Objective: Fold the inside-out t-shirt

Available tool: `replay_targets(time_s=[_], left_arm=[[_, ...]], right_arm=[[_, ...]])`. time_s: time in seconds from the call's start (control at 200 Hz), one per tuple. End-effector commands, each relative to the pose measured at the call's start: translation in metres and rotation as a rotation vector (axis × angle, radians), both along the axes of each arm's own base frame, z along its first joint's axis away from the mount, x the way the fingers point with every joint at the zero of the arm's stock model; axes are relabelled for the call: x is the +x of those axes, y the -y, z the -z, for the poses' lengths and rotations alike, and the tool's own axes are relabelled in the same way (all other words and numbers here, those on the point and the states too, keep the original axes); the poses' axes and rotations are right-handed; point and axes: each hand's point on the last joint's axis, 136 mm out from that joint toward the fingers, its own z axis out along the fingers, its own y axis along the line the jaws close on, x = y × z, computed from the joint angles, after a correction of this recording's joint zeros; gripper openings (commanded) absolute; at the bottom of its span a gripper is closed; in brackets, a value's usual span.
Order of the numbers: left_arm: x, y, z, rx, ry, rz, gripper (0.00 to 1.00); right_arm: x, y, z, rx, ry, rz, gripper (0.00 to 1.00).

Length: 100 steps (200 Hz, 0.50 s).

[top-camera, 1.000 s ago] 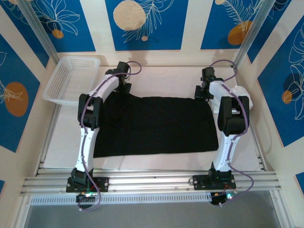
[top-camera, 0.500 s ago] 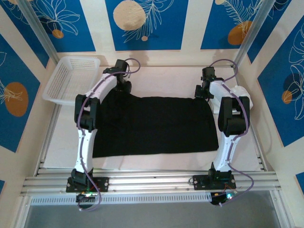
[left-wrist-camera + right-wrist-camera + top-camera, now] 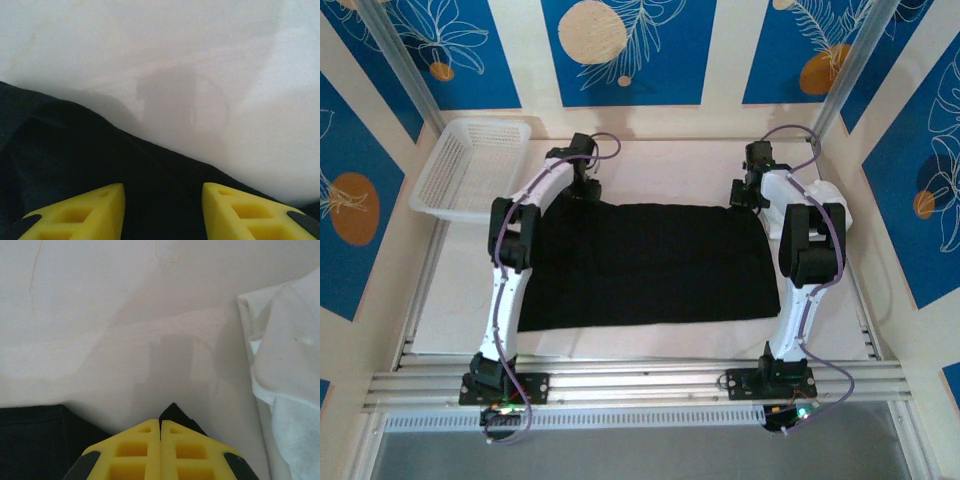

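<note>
left gripper [image 3: 163, 192]: jaws apart, t-shirt [image 3: 75, 160] edge just beneath it | right gripper [image 3: 160, 422]: clenched on t-shirt corner

You see a black soft cloth t-shirt [image 3: 645, 265] lying flat, plain dark face up, folded into a wide rectangle across the middle of the white table [image 3: 450, 300].

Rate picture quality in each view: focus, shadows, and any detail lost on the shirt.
Top external: even light, sharp, but the black t-shirt is a flat dark mass with no fold detail. Left wrist: soft throughout, the left gripper blurred, its shadow on the white table. Right wrist: crisper, a similar shadow, white garment bright but textured.
</note>
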Motion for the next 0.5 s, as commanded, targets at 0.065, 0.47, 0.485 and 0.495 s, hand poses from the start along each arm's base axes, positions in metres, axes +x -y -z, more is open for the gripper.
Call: replay_targets(time_s=[0.065, 0.47, 0.485, 0.495], left_arm=[[-0.006, -0.007, 0.017, 0.072, -0.051, 0.016, 0.35], [0.004, -0.010, -0.001, 0.061, -0.012, 0.004, 0.11], [0.005, -0.010, -0.003, 0.059, -0.008, 0.003, 0.11], [0.005, -0.010, -0.003, 0.059, -0.007, 0.003, 0.11]], right_arm=[[-0.002, -0.004, -0.012, 0.025, 0.024, -0.021, 0.00], [-0.003, -0.004, -0.011, 0.024, 0.017, -0.023, 0.00], [-0.003, -0.004, -0.011, 0.024, 0.019, -0.023, 0.00], [-0.003, -0.004, -0.011, 0.025, 0.016, -0.023, 0.00]])
